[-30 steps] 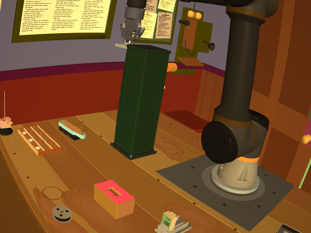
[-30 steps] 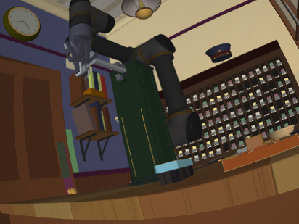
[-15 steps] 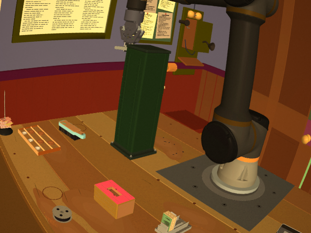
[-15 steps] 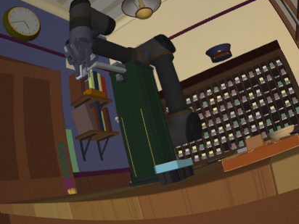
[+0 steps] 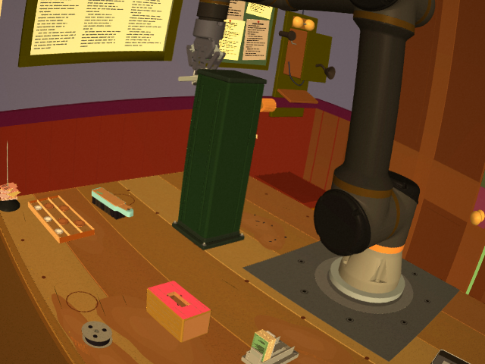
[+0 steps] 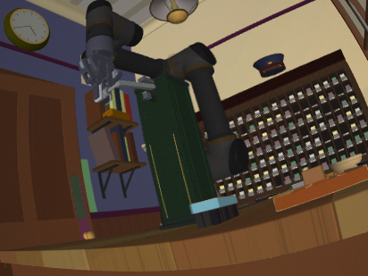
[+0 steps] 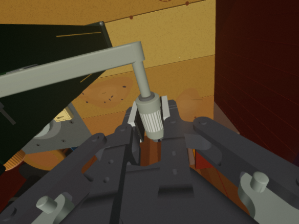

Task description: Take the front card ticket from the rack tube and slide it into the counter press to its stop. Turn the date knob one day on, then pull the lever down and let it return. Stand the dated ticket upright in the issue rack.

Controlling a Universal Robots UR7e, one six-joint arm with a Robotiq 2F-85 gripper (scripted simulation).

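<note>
The lever (image 7: 71,67) of the counter press is a pale grey bar reaching out from the top of the tall dark green press (image 5: 219,156), ending in a ribbed grip (image 7: 151,117). My gripper (image 7: 149,120) is closed with its fingers on either side of that ribbed grip, high beside the press's top corner (image 5: 201,62). The orange date knob (image 5: 268,105) sticks out of the press's far side. The red-topped issue rack (image 5: 178,309) with its slot sits on the near counter. The rack tube with cards (image 5: 266,346) stands at the counter's near edge.
The press's top edge lies right beside my fingers. Behind me hang a notice board (image 5: 98,27) and a wall telephone (image 5: 301,62). On the counter's left lie a coin tray (image 5: 60,217), a brush (image 5: 111,201) and a paper spike (image 5: 8,192).
</note>
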